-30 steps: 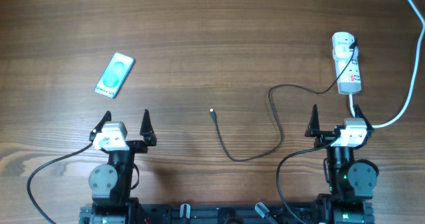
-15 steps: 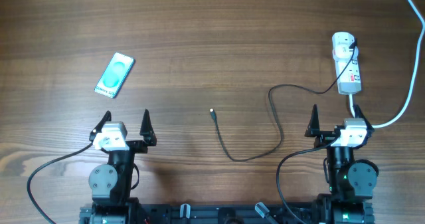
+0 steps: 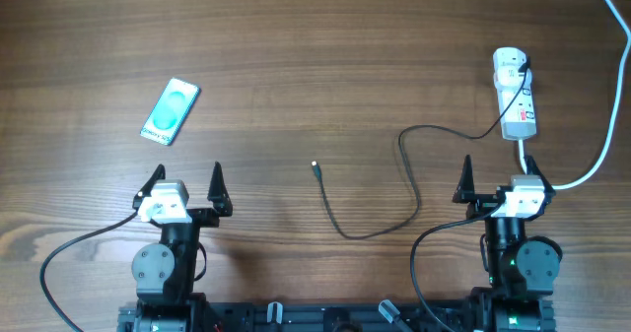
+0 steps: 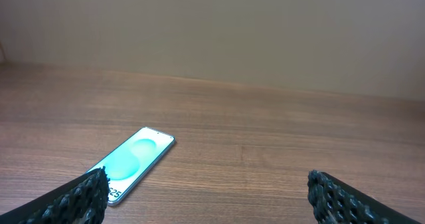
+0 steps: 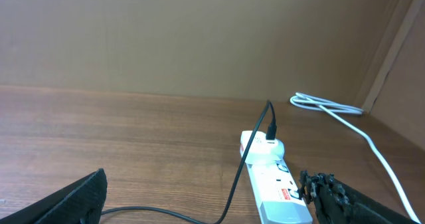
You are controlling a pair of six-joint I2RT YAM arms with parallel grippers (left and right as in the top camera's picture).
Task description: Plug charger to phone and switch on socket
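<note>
**A:** What are the two arms doing?

**B:** Both sit at the near edge of the table (image 3: pixel 315 36), a brown wood surface with long straight grain. The left gripper (image 3: pixel 187 172) has its jaws spread wide and nothing between them. The right gripper (image 3: pixel 497 167) is the same, wide apart and empty. Their fingers (image 4: pixel 85 195) are black wedges with a knobbly, studded face.

**A:** And the phone?

**B:** The phone (image 3: pixel 171 111) lies flat on the left side, a little beyond the left gripper and turned at an angle. It is a slim rectangle with rounded corners and a thin pale edge. Its glossy pale blue screen shows a darker teal oval.

**A:** Where is the socket?

**B:** The socket (image 3: pixel 515 96) is far right, just beyond the right gripper. It is a smooth white plastic bar with rounded ends, lying lengthwise away from the arm. A small black plug (image 5: pixel 270 131) stands in its far end, and a thick white cord (image 3: pixel 603 153) curves off to the right.

**A:** The charger?

**B:** The charger (image 3: pixel 375 234) is a thin black cable. It runs left from that plug, loops down towards the near side, then rises to a small bright-tipped connector (image 3: pixel 315 165). That tip lies loose on the wood between the arms, well apart from the phone.
</note>
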